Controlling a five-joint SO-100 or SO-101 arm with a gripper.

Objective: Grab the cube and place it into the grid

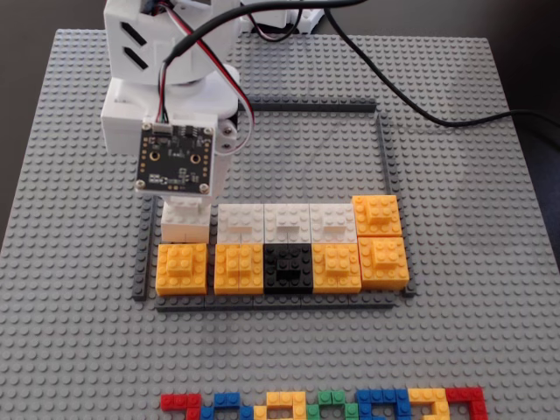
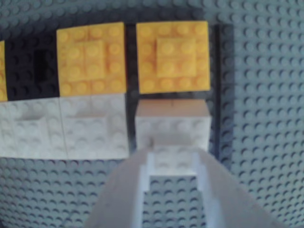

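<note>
My claw (image 2: pixel 173 164) is clenched on the white square studded LEGO cube (image 2: pixel 173 126). The cube sits inside the dark-strip-outlined grey studded grid (image 1: pixel 382 149), beside the white blocks (image 1: pixel 286 221) and just behind an orange block (image 1: pixel 182 269).

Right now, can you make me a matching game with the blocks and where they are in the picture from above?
Things:
1. black block
2. the cube held in the gripper
3. colourful little bricks
4. black cable

Places in the fixed view:
A. along the bottom edge of the baseplate
B. across the top right of the baseplate
C. middle of the front row, orange blocks on both sides
D. left end of the white row, behind the leftmost orange block

Pairs: 1-C, 2-D, 3-A, 4-B
</note>
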